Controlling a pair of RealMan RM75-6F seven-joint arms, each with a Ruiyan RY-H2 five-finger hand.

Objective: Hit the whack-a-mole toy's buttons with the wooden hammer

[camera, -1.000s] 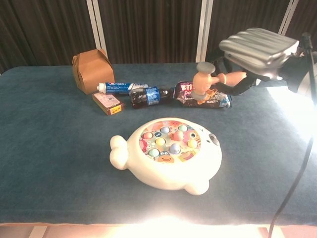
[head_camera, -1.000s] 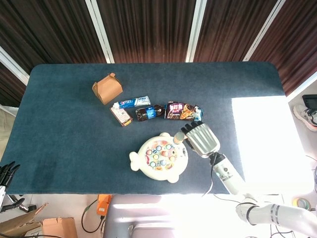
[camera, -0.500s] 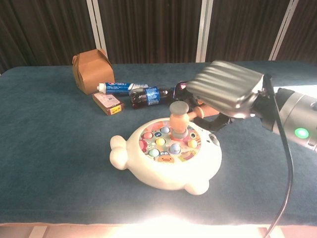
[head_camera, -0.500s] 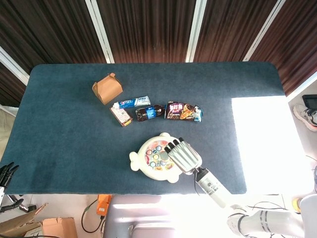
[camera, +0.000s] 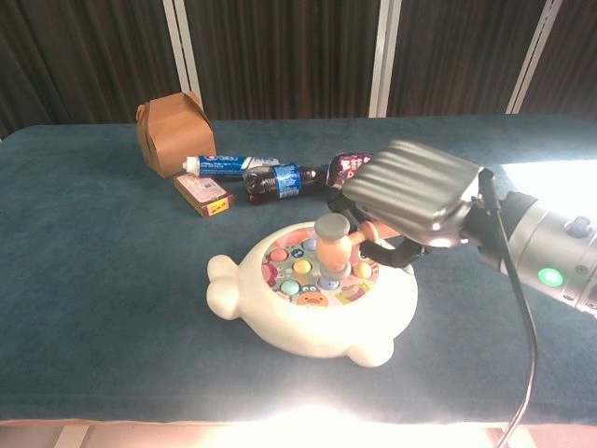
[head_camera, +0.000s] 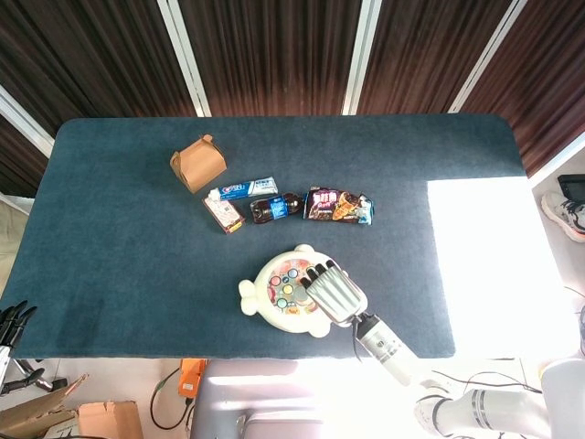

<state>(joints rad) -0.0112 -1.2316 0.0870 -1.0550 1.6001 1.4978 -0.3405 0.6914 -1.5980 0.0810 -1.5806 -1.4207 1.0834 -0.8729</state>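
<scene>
The cream, seal-shaped whack-a-mole toy (camera: 280,322) (head_camera: 258,291) lies near the table's front edge, its top set with several coloured buttons (camera: 297,273). My right hand (camera: 410,191) (head_camera: 335,292) hovers over the toy's right half and grips the wooden hammer (camera: 332,245). The hammer head stands upright with its lower face down on a button at the toy's right side. In the head view the hammer's head shows beside the fingers. My left hand (head_camera: 11,322) hangs off the table's front left corner, dark fingers apart, holding nothing.
Behind the toy lie a brown carton (camera: 169,133), a toothpaste tube (camera: 227,165), a small red box (camera: 202,194), a dark bottle (camera: 280,180) and a snack packet (head_camera: 335,206). Bright sunlight covers the table's right part (head_camera: 484,256).
My right hand swung from behind and right of the toy down over it, bringing the hammer head from the air onto the buttons. In the last half second it sank a little lower.
</scene>
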